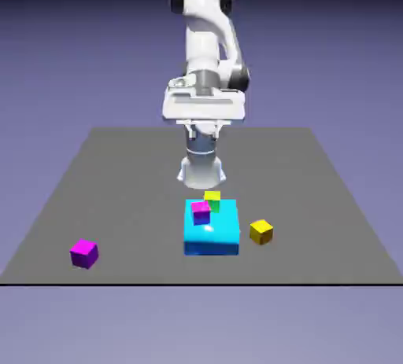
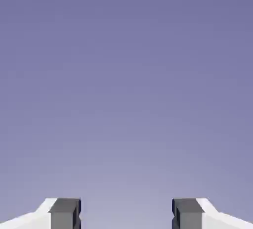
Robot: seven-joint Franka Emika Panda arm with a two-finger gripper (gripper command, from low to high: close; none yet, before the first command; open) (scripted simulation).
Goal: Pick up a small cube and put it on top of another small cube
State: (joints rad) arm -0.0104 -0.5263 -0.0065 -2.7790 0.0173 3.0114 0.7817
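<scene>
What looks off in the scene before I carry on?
Two small cubes sit on the big cyan block: a magenta one and, behind it, a yellow one with a green side, turned differently. It may be the intended layout. No damage or spill shows.

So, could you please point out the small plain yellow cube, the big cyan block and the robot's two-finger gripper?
Small plain yellow cube [image 1: 261, 232]: exterior view, middle of its visible faces.
Big cyan block [image 1: 211, 241]: exterior view, its near side.
Two-finger gripper [image 2: 126, 214]: hand view, midway between its fingertips.
</scene>
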